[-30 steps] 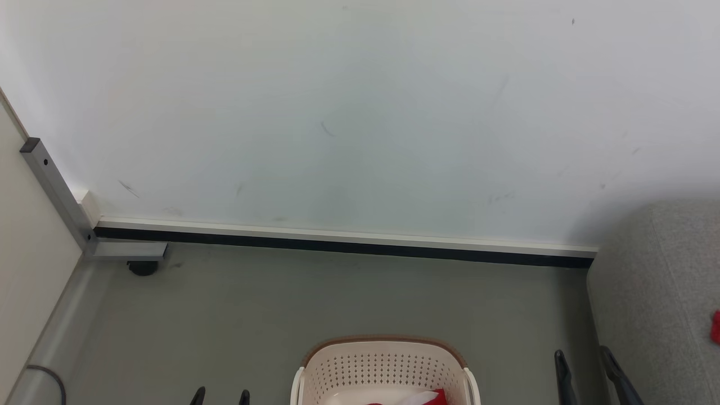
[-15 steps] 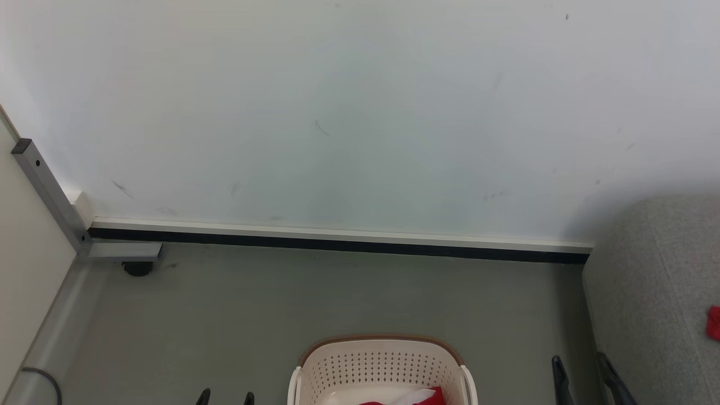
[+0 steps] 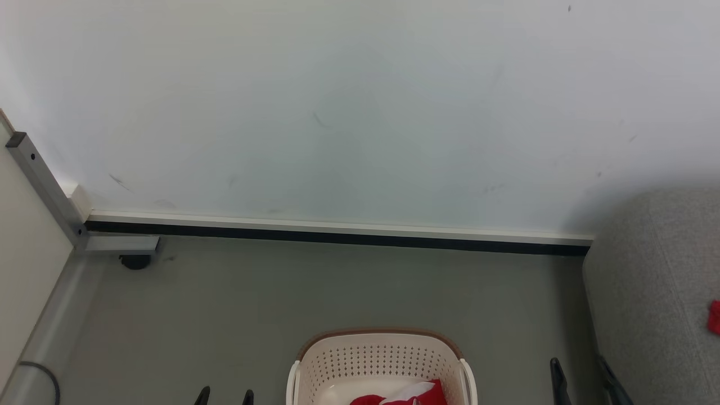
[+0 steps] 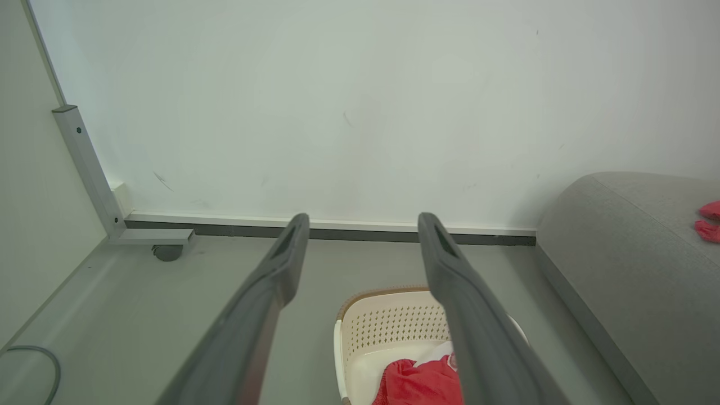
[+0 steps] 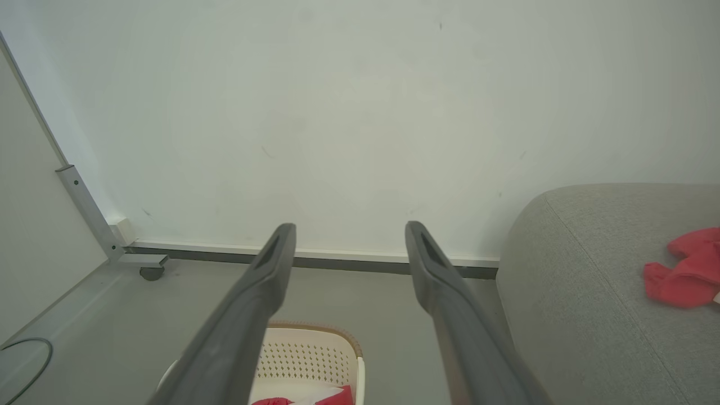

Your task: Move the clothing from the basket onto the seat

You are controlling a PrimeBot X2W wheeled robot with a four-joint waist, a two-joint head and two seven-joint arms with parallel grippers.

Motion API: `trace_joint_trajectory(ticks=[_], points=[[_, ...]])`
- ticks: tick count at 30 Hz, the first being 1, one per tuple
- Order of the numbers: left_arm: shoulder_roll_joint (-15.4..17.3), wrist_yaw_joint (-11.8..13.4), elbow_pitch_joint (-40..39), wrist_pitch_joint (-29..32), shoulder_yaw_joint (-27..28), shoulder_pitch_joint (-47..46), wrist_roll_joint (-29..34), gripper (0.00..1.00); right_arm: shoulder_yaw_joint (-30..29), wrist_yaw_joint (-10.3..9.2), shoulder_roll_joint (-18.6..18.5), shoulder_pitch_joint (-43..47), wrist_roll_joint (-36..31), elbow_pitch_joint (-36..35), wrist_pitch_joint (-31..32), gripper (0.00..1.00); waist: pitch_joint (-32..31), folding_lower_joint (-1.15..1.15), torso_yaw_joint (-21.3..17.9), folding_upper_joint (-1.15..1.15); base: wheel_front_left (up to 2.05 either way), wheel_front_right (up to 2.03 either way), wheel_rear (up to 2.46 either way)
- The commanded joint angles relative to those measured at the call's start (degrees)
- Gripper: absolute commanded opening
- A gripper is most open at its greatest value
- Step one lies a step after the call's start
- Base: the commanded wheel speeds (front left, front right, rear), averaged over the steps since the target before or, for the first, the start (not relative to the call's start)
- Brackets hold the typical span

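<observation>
"Are both claws empty?"

"Yes. The left claw (image 4: 363, 219) has its fingers spread wide with nothing between them, and the right claw (image 5: 350, 228) is the same."

"Where's the clothing?"

"A red-and-white heap of clothing (image 4: 419, 382) lies in the basket (image 4: 388, 323), below and between the two claws. One red piece (image 5: 686, 270) lies on the seat (image 5: 590, 292), off to the right of the right claw."

"How would you go in?"

"I'd lower one claw straight down, fingers wide until they straddle a raised fold. Pinch deep so the cloth doesn't slip, then lift clear of the basket's edge before swinging right to the seat."
</observation>
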Motion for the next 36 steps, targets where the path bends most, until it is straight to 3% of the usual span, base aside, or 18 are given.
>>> trace_joint_trajectory(ticks=[1,9,24,28,36], points=[[0.02,-0.35,0.20,-0.24,0.41,-0.07,0.50,1.00,0.00,-0.02,-0.07,0.11,0.32,0.03,-0.14,1.00,0.68,0.00,-0.44,0.00,0.00,0.00,0.00],[1.31,-4.28,2.18,-0.24,-0.92,-5.95,1.19,1.00,-2.55,-0.02,1.32,-3.63,0.83,-1.84,-0.14,1.00,6.79,0.00,-3.88,0.00,0.00,0.00,0.00],[6.11,-6.43,17.74,1.28,-6.87,-29.87,1.46,1.00,-1.95,-0.02,3.30,-21.99,0.94,-8.29,-0.14,1.00,29.28,0.00,-12.50,0.00,0.00,0.00,0.00],[8.35,-6.47,21.46,2.42,-10.62,-36.15,1.65,1.00,-0.30,-0.02,3.55,-27.28,0.50,-11.66,-0.14,1.00,34.87,0.00,-14.13,0.00,0.00,0.00,0.00],[13.53,-6.54,26.89,6.64,-23.51,-46.74,1.22,1.00,2.02,-0.02,3.84,-34.00,0.32,-15.24,-0.14,1.00,42.15,0.00,-16.40,0.00,0.00,0.00,0.00]])
